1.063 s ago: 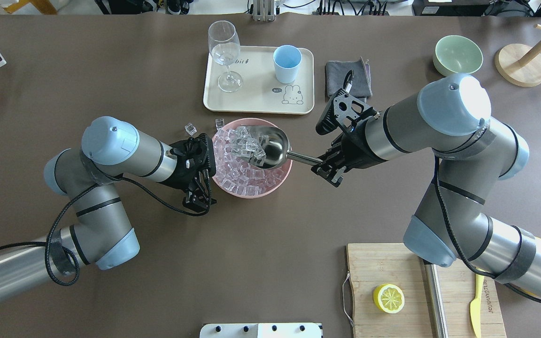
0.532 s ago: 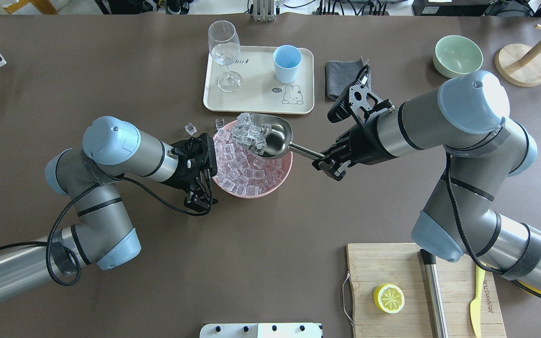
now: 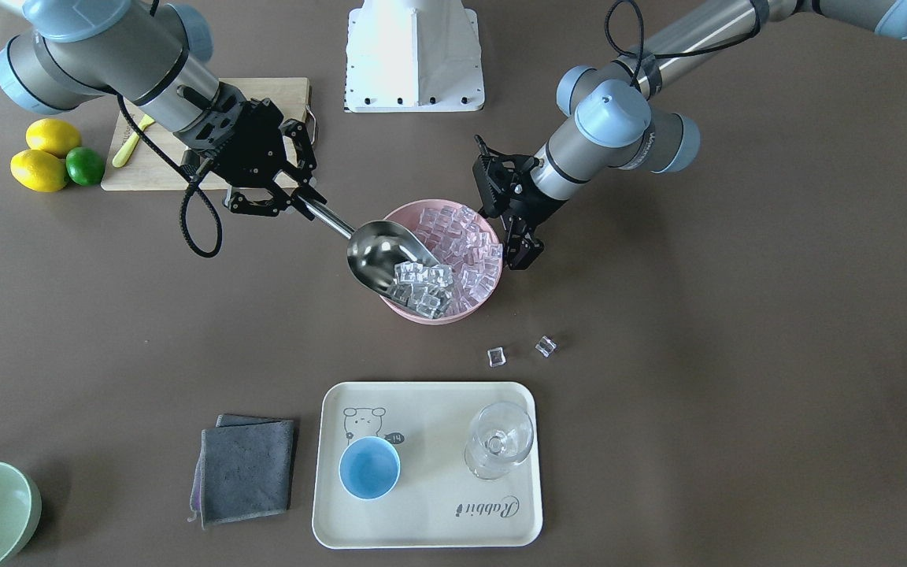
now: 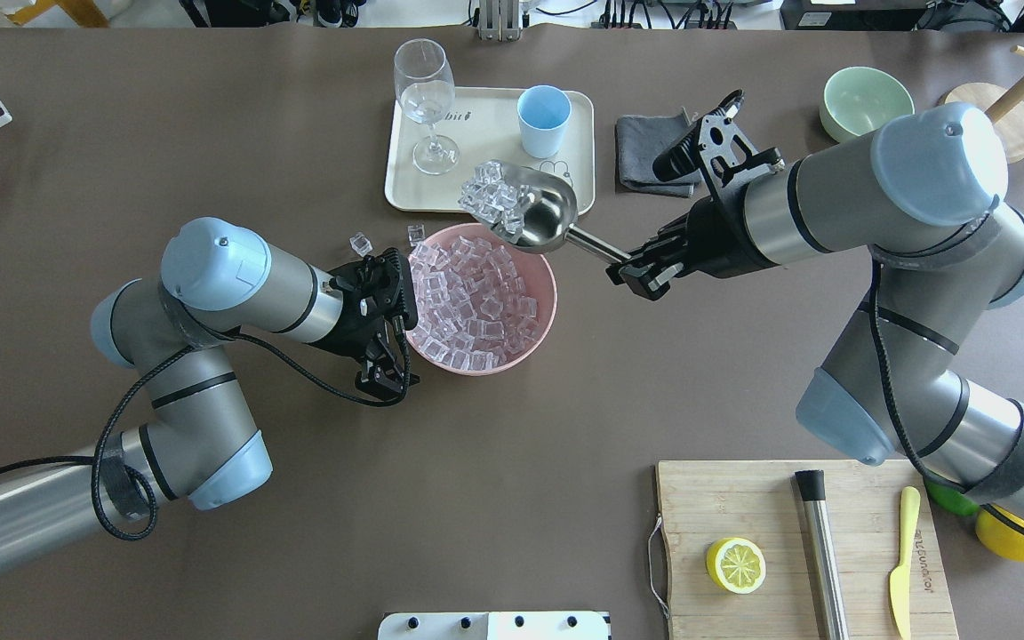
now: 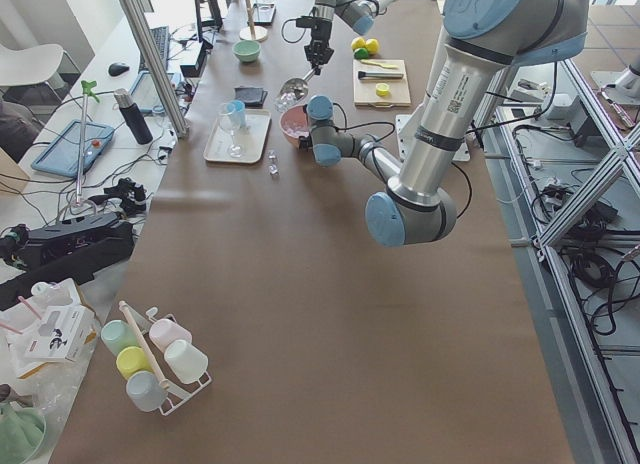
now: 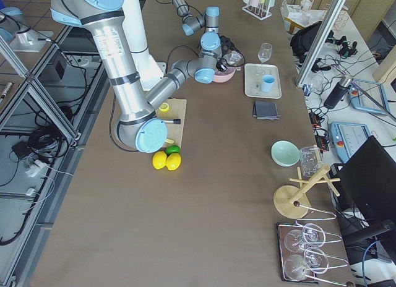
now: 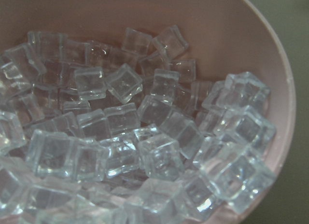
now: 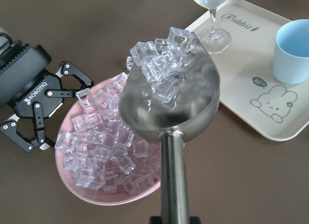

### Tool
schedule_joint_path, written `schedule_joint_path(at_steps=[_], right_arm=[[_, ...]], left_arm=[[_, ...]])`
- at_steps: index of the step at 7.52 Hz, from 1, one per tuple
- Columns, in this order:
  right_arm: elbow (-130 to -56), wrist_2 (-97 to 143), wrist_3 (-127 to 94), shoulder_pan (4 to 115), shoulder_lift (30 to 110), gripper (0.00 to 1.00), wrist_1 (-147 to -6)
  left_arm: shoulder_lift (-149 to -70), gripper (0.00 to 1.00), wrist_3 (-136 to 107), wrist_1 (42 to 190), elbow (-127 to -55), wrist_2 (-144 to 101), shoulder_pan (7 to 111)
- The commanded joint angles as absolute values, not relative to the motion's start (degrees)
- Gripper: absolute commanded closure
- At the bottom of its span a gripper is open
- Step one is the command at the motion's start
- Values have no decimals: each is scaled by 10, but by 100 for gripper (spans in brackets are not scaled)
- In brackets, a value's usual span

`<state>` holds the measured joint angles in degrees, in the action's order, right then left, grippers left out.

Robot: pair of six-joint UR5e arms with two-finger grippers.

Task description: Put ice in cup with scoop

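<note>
My right gripper [image 4: 641, 271] is shut on the handle of the steel scoop [image 4: 548, 218]. The scoop is held in the air over the far rim of the pink bowl [image 4: 540, 333], near the tray's front edge. A heap of ice [image 4: 490, 197] fills its trough, clear in the right wrist view [image 8: 161, 60]. More ice [image 7: 125, 137] fills the bowl. The light-blue cup [image 4: 543, 120] stands upright and empty on the tray, also in the front view [image 3: 369, 468]. My left gripper [image 4: 388, 324] is open, its fingers spread beside the bowl's left rim.
Two loose ice cubes [image 4: 360, 243] lie on the table beside the bowl. The cream tray [image 4: 485, 142] also holds a wine glass [image 4: 425, 98]. A grey cloth [image 4: 645, 147] and a green bowl [image 4: 866, 102] are right of it. A cutting board [image 4: 743, 498] with a lemon half [image 4: 735, 565] lies at front right.
My right arm has lifted the loaded scoop out of the bowl and carried it away toward the tray. My left arm has barely moved.
</note>
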<state>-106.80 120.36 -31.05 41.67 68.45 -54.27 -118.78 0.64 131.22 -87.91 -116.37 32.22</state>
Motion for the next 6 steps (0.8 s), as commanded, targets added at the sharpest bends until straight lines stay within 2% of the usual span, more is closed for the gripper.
schedule_joint_path(at_steps=[1,5,6], right_arm=[[-1029,1205,-355,467,692,100,-541],[-938,1205,-367,513,651,100,-541],[-934,1203,-368,513,647,100,-541]], left_arm=[[-1185,1,6,1312,-879,-1164,323],[-1153,1,8,1346,-879,-1163,325],[-1153,1,6,1343,-881,-1164,330]])
